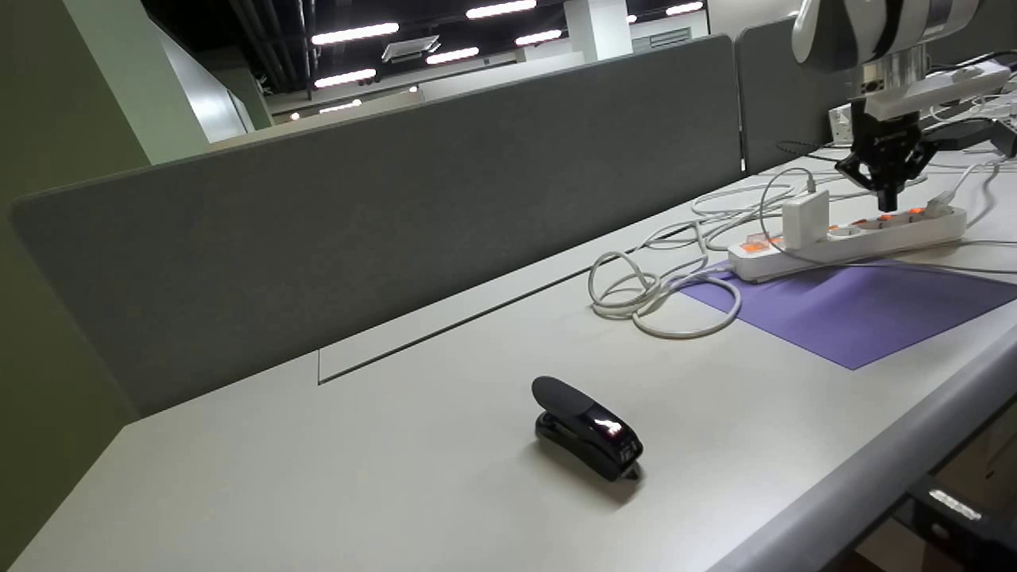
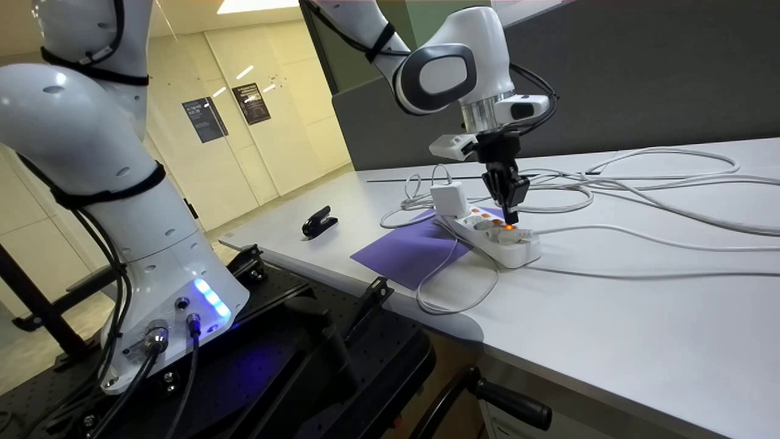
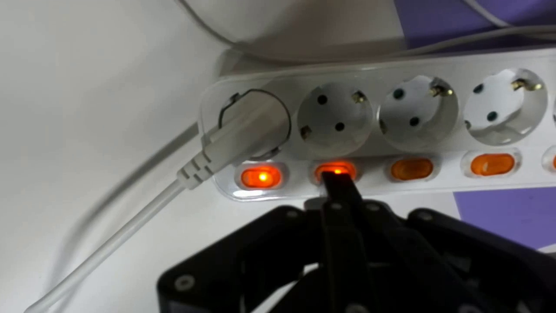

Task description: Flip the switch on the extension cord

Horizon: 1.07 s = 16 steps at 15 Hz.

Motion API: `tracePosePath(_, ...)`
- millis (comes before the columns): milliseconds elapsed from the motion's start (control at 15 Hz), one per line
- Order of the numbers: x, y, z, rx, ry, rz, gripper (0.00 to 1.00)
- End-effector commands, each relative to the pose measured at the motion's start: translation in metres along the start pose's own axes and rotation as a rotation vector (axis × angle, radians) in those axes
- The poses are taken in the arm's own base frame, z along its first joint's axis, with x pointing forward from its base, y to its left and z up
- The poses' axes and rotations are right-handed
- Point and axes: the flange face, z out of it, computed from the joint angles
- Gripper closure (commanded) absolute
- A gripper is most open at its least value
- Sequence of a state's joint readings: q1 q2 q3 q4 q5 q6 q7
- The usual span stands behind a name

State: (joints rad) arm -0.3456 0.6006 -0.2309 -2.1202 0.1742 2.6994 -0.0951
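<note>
The extension cord (image 1: pixel 890 241) lay partly on a purple sheet (image 1: pixel 858 326), between the back edge of the table (image 1: pixel 357 477), along the grey partition (image 1: pixel 445 230), and the front edge. Above it the hand (image 3: pixel 339 184) pointed down, fingers pressed together, gripping nothing I could see. Their tip hid part of a glowing orange switch (image 3: pixel 336 165), second from the end with the plug (image 3: pixel 249 128); whether they touched it, I couldn't tell. A white adapter (image 1: pixel 806 218) hid some of the extension cord, whose far end the wrist view cut off.
</note>
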Motion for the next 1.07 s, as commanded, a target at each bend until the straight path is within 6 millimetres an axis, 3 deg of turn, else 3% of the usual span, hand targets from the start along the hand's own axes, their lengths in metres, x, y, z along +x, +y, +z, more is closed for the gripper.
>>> tracePosePath(0,0.006,-0.003,0.004,0.002,0.004,0.024,1.00)
tracePosePath(1000,0.013,-0.012,0.027,-0.016,-0.074,0.156,1.00)
